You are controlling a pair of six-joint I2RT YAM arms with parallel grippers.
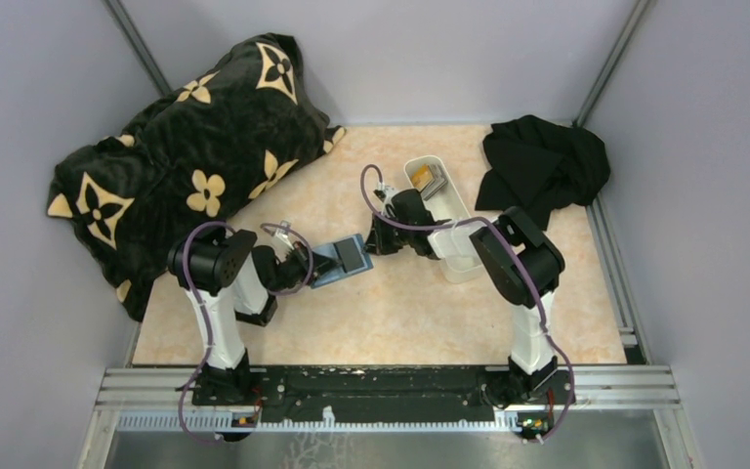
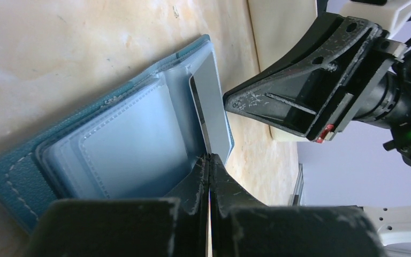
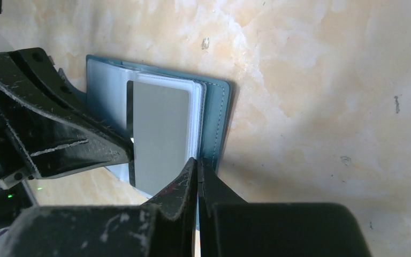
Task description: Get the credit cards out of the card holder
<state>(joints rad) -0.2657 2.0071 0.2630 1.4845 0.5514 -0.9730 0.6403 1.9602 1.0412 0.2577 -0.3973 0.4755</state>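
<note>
Card holder (image 1: 328, 271), teal-blue and folded open, lies on the marbled beige table (image 1: 400, 313) near its middle, between the two arms. Largest around it is a dark pillow with cream flower marks (image 1: 195, 147), heaped over the far left corner and well apart from the holder. A black cloth (image 1: 544, 166) is bunched at the far right. A long white tray (image 1: 464, 269) runs beside the right arm, just past the holder's right end, with a tan-gold card (image 1: 433, 181) in its far end. Nothing lies on top of the holder except the two arms reaching in. From above, the holder's long axis runs from near left to far right, its pale grey-blue sleeves facing up. A grey card (image 3: 158, 134) lies on the sleeves at the end towards the right arm, its long sides parallel to the holder's stitched outer edge (image 3: 225, 123). The left gripper (image 2: 210, 158) has its fingers pressed together, tips over the holder at the long left edge of the card. The right gripper (image 3: 197, 160) is likewise closed, tips resting at the holder's rim beside the card. Whether either pinches a thin edge cannot be told.
</note>
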